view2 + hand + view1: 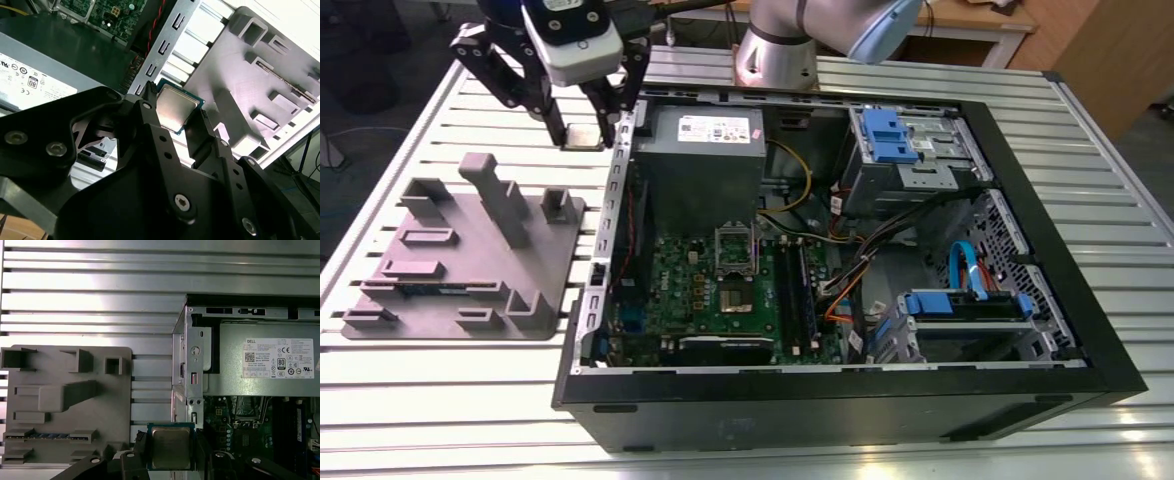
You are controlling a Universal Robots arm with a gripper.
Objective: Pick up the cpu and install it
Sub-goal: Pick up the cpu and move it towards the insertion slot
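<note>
**Item:** cpu (175, 107). It was held by two opposite edges in the pincer (170, 447), whose jaws were closed only to the chip's width. Its metal top faced both wrist cameras.

**Location:** in the exterior view, aloft over the bench (387, 400). It sat at about ten o'clock from the middle of the open case (854, 405), between the case wall and the grey tray (454, 250).

**Risks, as judged:**
- An edge-only hold could let the chip tilt or slip.
- A low pass could clip the case wall.
- A skewed seating could bend the socket's contacts.

**Containers:**
- **Tray:** a long slot toward seven o'clock held a blue-green strip (438, 290), probably a memory stick.
- **Case:** it held a power supply (700, 140), a green board (707, 290), a socket (736, 252) that appeared open, and blue drive caddies (967, 305).
</note>
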